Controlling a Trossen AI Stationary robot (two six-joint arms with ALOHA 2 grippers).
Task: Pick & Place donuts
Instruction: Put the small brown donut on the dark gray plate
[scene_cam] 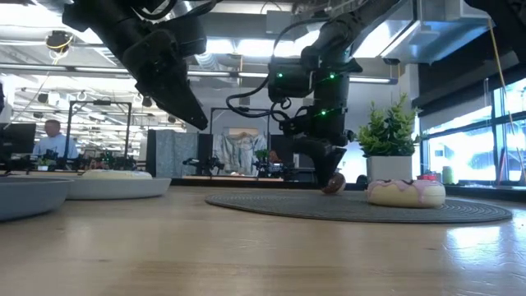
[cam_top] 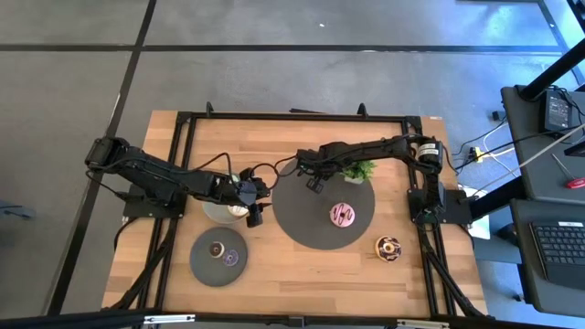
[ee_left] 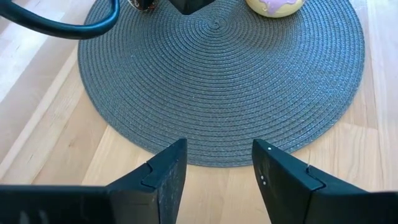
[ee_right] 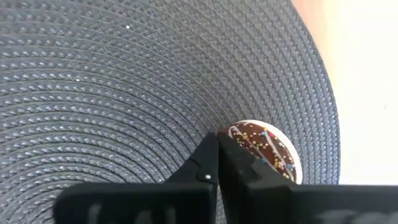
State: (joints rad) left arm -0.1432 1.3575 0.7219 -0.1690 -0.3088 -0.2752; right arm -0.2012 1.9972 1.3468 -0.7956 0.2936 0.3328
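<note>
High view: right gripper sits low over the woven mat, left gripper beside it. Right wrist view: fingers pressed together, empty, beside the chocolate-sprinkled donut. Left wrist view: fingers spread, empty. Low view: the gap to the donut is hard to make out.

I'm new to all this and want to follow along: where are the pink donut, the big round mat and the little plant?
pink donut (cam_top: 343, 215), high view, on its pink icing beside the hole.
big round mat (cam_top: 306, 224), high view, on a bare stretch left of the donut.
little plant (scene_cam: 388, 130), low view, on its green leaves.
</note>
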